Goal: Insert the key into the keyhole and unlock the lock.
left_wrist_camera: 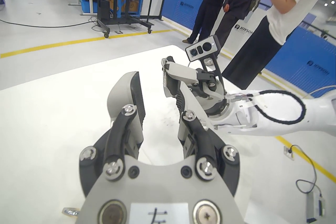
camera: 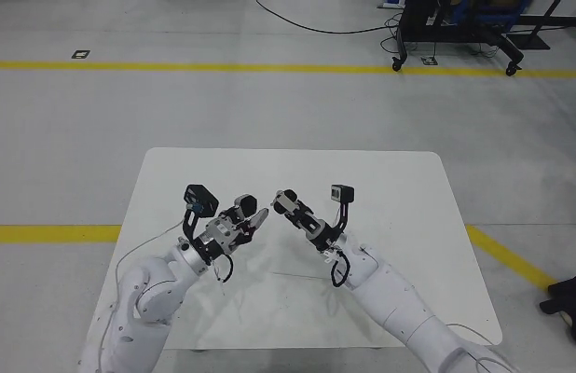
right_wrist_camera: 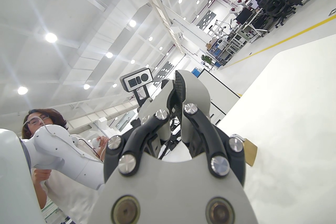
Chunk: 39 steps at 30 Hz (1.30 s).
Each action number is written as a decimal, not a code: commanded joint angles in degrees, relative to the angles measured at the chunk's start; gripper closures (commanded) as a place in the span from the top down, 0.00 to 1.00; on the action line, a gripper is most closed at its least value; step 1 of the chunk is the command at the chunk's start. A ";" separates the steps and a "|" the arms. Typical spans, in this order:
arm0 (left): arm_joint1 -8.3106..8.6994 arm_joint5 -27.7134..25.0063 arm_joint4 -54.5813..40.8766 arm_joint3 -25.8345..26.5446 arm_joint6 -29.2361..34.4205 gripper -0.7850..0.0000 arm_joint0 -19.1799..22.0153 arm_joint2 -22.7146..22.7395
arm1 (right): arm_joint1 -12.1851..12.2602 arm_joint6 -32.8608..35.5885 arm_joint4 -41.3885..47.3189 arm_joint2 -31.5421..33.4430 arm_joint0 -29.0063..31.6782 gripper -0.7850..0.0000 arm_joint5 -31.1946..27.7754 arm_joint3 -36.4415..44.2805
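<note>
Left gripper (camera: 253, 221), right gripper (camera: 283, 200) facing, over white table (camera: 400, 186); left fingers (camera: 261, 218) apparently parted.

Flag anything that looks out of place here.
The right gripper seems to hold something small and metal. The left gripper is open and the right gripper shut, both raised over the table. The brass padlock lies on the table beside the right gripper; a metal ring, maybe the key's, lies near the left.

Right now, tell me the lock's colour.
The lock is brass-gold; the right wrist view shows it best.
</note>
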State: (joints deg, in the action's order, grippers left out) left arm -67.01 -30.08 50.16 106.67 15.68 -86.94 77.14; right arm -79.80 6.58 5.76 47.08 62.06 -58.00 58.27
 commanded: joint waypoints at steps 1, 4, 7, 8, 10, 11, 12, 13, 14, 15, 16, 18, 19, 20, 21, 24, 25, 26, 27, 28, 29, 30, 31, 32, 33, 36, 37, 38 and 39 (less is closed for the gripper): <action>-0.04 0.46 1.72 0.12 -1.07 0.36 -0.15 -0.64 | -0.08 0.27 0.16 0.15 0.04 0.00 0.00 0.03; 0.00 0.97 4.39 0.19 -1.71 0.38 -0.21 -1.14 | -0.21 0.79 0.35 0.39 0.21 0.00 0.00 0.14; 0.06 1.59 7.19 0.16 -2.54 0.39 -0.29 -1.42 | -0.32 1.31 0.64 0.63 0.46 0.00 0.00 0.28; 0.07 1.72 7.70 0.10 -2.94 0.39 -0.34 -1.49 | -0.37 1.43 0.70 0.70 0.58 0.00 0.00 0.40; 0.13 1.78 9.21 0.09 -3.52 0.39 -0.30 -1.56 | -0.45 1.69 0.84 0.81 0.84 0.00 0.00 0.58; 0.14 1.90 9.69 0.02 -3.82 0.38 -0.33 -1.66 | -0.49 1.87 0.85 0.85 0.93 0.00 0.00 0.63; 0.14 1.93 9.86 -0.06 -4.13 0.38 -0.35 -1.78 | -0.52 2.01 0.87 0.94 1.00 0.00 0.00 0.67; 0.13 2.04 9.82 -0.06 -4.66 0.37 -0.30 -1.88 | -0.57 2.16 0.87 1.07 1.10 0.00 0.00 0.71; 0.13 2.08 9.97 -0.04 -4.85 0.36 -0.25 -1.92 | -0.58 2.23 0.85 1.14 1.16 0.00 0.00 0.73; 0.13 2.19 10.07 -0.05 -5.04 0.35 -0.22 -1.99 | -0.61 2.33 0.83 1.25 1.25 0.00 0.00 0.77; 0.14 2.34 10.33 0.00 -5.28 0.34 -0.14 -2.00 | -0.63 2.41 0.83 1.37 1.36 0.00 0.00 0.79; 0.20 2.75 12.29 0.02 -5.45 0.34 -0.01 -2.07 | -0.67 2.55 0.84 1.64 1.55 0.00 0.00 0.89; 0.21 2.95 13.04 -0.07 -5.65 0.34 0.00 -2.16 | -0.69 2.61 0.79 1.77 1.63 0.00 0.00 0.95; 0.23 3.16 13.70 -0.14 -5.93 0.35 0.00 -2.24 | -0.70 2.73 0.66 1.89 1.69 0.00 0.00 1.04; 0.23 3.26 13.98 -0.29 -6.26 0.33 -0.03 -2.35 | -0.72 2.79 0.62 2.01 1.77 0.00 0.00 1.15; 0.24 3.32 14.27 -0.45 -6.77 0.33 0.01 -2.52 | -0.81 3.09 0.45 2.24 1.97 0.00 0.00 1.43; 0.25 3.23 14.22 -0.36 -6.88 0.33 0.03 -2.55 | -0.85 3.20 0.42 2.30 1.99 0.00 0.00 1.53; 0.27 3.17 14.18 -0.29 -6.90 0.33 0.05 -2.55 | -0.89 3.27 0.43 2.36 2.01 0.00 0.00 1.59; 0.28 3.14 14.17 -0.24 -6.91 0.34 0.06 -2.56 | -0.93 3.37 0.42 2.41 2.03 0.00 0.00 1.61; 0.29 3.11 14.16 -0.15 -6.94 0.34 0.08 -2.58 | -0.96 3.53 0.37 2.46 2.00 0.00 0.00 1.64; 0.31 3.11 14.17 -0.14 -6.95 0.34 0.09 -2.59 | -1.00 3.61 0.38 2.52 2.00 0.00 0.00 1.64; 0.32 3.15 14.25 -0.13 -6.96 0.33 0.11 -2.58 | -1.03 3.81 0.33 2.54 1.97 0.00 0.00 1.65; 0.33 3.19 14.30 -0.12 -6.98 0.33 0.12 -2.60 | -1.07 3.90 0.36 2.60 1.95 0.00 0.00 1.64; 0.34 3.32 14.37 -0.14 -7.08 0.33 0.16 -2.58 | -1.10 3.99 0.40 2.67 1.94 0.00 0.00 1.62; 0.35 3.51 14.44 -0.27 -7.20 0.32 0.20 -2.50 | -1.13 4.13 0.30 2.74 1.89 0.00 0.00 1.57; 0.40 3.90 14.42 -0.70 -7.43 0.32 0.21 -2.17 | -1.23 4.47 0.34 2.87 1.82 0.00 0.00 1.58; 0.42 3.96 14.41 -0.81 -7.47 0.32 0.20 -2.07 | -1.27 4.56 0.37 2.92 1.83 0.00 0.00 1.58; 0.44 4.09 14.46 -0.94 -7.50 0.32 0.23 -1.91 | -1.30 4.64 0.39 2.98 1.84 0.00 0.00 1.57; 0.46 4.27 14.50 -1.01 -7.60 0.32 0.26 -1.75 | -1.33 4.72 0.40 3.03 1.85 0.00 0.00 1.56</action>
State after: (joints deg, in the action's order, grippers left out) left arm -66.56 -25.95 64.61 105.72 8.15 -86.71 75.26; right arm -81.11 11.25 6.15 50.07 63.90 -58.00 59.84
